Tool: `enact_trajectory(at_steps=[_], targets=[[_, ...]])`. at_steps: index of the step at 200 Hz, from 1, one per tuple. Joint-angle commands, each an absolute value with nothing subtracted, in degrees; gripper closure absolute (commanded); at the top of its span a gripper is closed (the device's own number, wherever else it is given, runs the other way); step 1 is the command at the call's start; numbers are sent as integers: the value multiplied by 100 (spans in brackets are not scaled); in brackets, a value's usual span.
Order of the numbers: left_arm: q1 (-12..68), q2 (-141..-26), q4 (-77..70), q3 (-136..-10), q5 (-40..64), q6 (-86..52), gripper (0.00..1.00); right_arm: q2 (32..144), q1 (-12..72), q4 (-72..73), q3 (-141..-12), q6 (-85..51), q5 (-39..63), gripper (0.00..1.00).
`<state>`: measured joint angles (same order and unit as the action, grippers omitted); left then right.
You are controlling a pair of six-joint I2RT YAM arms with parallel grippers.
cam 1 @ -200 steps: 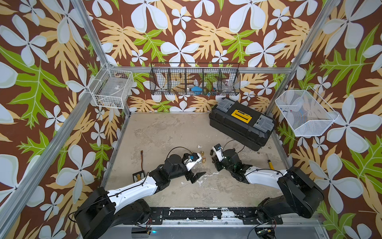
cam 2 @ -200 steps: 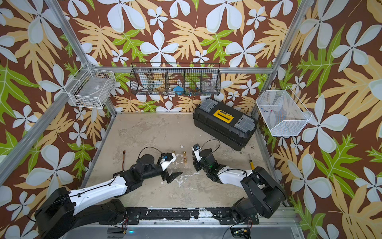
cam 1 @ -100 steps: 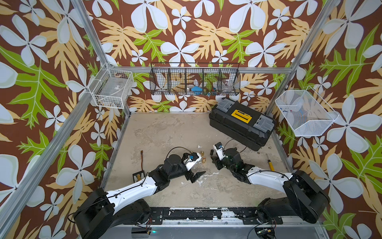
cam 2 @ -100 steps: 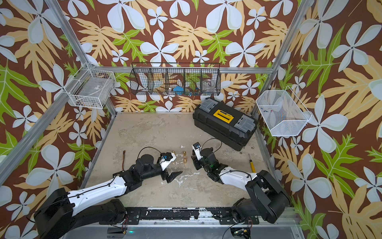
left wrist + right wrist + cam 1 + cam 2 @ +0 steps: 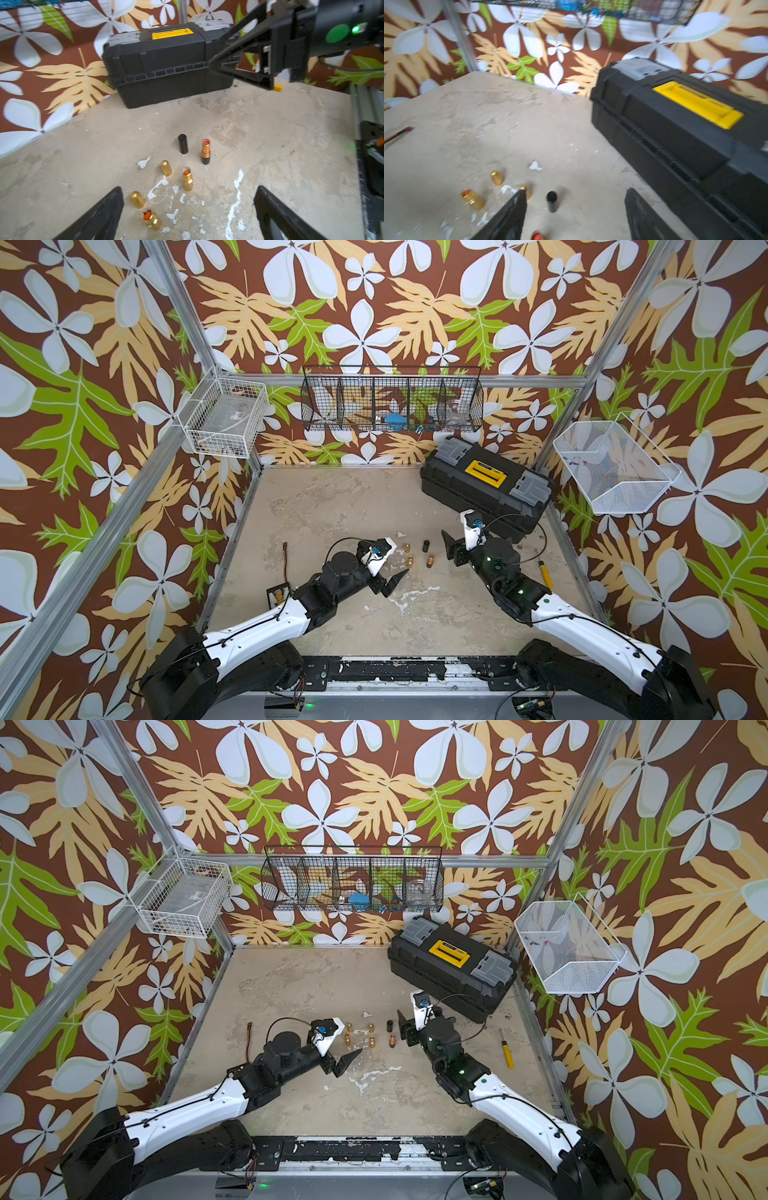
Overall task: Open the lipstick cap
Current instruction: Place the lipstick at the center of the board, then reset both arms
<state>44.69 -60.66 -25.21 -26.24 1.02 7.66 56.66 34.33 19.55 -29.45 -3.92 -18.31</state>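
Black cap (image 5: 182,143) stands upright beside the uncapped lipstick (image 5: 205,151)

I log cap (image 5: 390,1026) upright on surface (image 5: 311,986), just behind lipstick (image 5: 392,1041); 4 more pieces (image 5: 370,1027) stand left of them; toolbox (image 5: 453,969) behind, rightward.

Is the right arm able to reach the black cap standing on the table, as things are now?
Probably yes. The right gripper is open and the black cap stands free just ahead of its jaws, with nothing between them. A gold cap stands close beside the black cap, so care is needed.
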Motion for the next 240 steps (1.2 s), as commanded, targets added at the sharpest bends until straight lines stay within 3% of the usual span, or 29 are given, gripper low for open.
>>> enact_trajectory(at_steps=[1, 41, 98, 120, 150, 172, 189, 202, 208, 213, 240], targets=[[4142, -6092, -3034, -2512, -791, 666, 0, 5681, 3097, 2370, -2778, -11, -3226, 18], [3027, -6125, -3248, -2285, -1419, 154, 0, 6099, 1979, 3046, -2190, 288, -3330, 14], [1889, -6724, -3354, -2229, -2044, 10, 0, 7280, 1246, 4688, -1709, 244, -2691, 12], [1574, -6984, -3933, -2003, -2204, 183, 0, 7727, 876, 5377, -1552, 62, -1988, 12], [941, -7499, -5559, -1427, -1374, -65, 0, 8030, 454, 5692, -1663, 65, -689, 13], [764, -7811, -5990, -1451, -924, 175, 0, 8705, 133, 7785, -952, -103, -75, 14], [535, -8148, -6840, -1140, -685, -5, 0, 8419, 136, 6914, -1131, -15, 91, 13], [353, -8363, -7443, -905, -641, -202, 0, 8538, 135, 7219, -1074, -33, 23, 13], [334, -8322, -7281, -933, -641, -226, 0, 8539, 137, 7195, -1080, -44, 18, 11], [334, -8266, -7098, -982, -632, -212, 0, 8514, 132, 7106, -1102, -44, 11, 0], [325, -8295, -7194, -955, -858, -301, 0, 8496, 140, 6999, -1143, -58, -15, 0]])
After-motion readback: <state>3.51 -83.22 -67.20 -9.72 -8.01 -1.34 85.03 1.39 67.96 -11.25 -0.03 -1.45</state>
